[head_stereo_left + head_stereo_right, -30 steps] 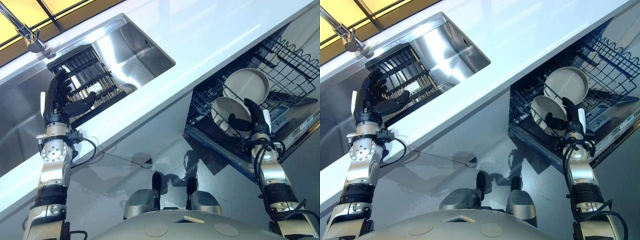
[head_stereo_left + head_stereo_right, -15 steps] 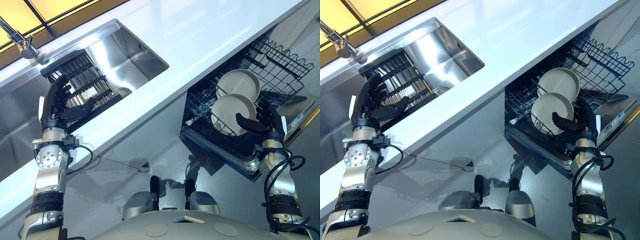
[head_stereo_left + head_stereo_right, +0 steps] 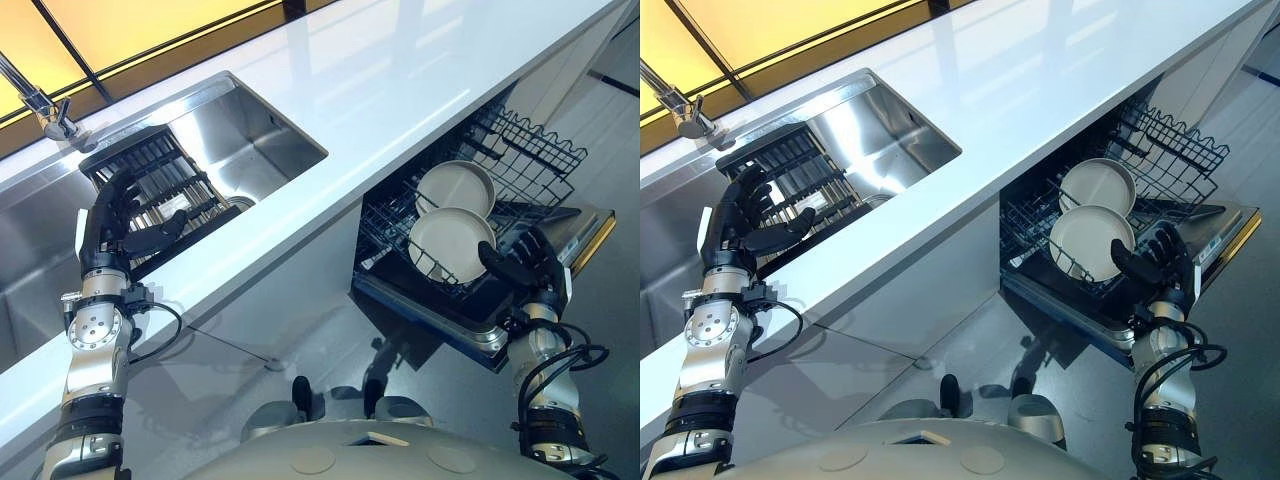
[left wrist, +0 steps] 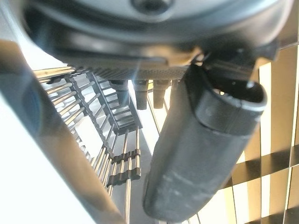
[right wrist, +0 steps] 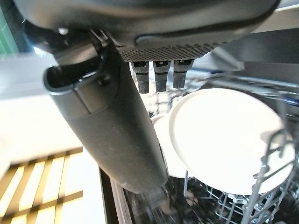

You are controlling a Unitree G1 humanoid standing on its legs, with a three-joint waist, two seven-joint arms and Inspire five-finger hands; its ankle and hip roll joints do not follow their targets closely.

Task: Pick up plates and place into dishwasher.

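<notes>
Two plates stand upright in the dishwasher rack under the bench, the empty right hand spread just beside the nearer; the left hand, fingers relaxed, hovers over the sink's dish rack, idle.

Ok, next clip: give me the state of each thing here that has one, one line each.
Dishwasher rack: pulled out, holding two plates.
Front plate: standing on edge in the rack, not held.
Back plate: standing on edge behind it.
Right hand: open, beside the front plate.
Left hand: open, over the sink.
Sink: holds a dark dish rack, no plates visible in it.
</notes>
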